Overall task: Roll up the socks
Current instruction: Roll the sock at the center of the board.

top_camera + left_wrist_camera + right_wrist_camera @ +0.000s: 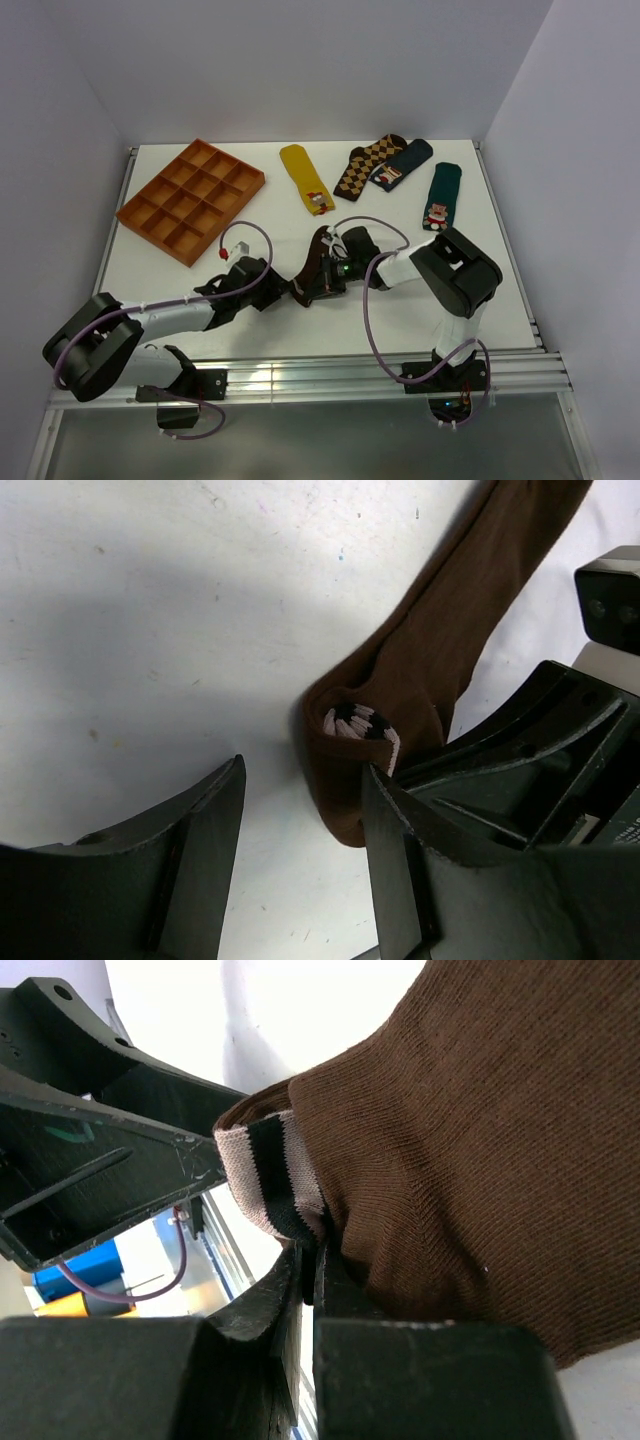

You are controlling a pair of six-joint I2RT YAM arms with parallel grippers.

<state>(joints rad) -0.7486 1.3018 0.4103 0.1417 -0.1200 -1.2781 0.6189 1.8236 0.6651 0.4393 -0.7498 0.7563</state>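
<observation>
Right wrist: right jaws clamp sock point(450, 1160) cuff; left jaws parted alongside.

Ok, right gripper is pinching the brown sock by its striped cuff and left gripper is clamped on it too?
No: the left gripper is open, jaws apart beside the brown sock, per the left wrist view. The right gripper does pinch it by the cuff.
</observation>
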